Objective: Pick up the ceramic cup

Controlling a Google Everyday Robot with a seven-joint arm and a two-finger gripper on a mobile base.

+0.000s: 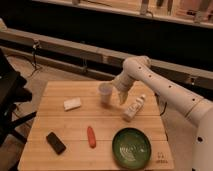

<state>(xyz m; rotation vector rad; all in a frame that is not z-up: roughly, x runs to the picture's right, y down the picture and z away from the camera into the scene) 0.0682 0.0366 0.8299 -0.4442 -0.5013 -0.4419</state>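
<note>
Approach step, by judgement: gripper (122,96) at frame centre, just right of the ceramic cup (105,93) on the table (75,130); fingers open. Next: closing around cup.

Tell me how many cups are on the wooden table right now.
1. The ceramic cup stands at the table's back middle, just left of the gripper. The white bottle to its right is no cup.

Our gripper (121,96) hangs just right of the ceramic cup (105,93); the white bottle (134,108) crowds its near right, while bare counter (75,90) lies left.
</note>
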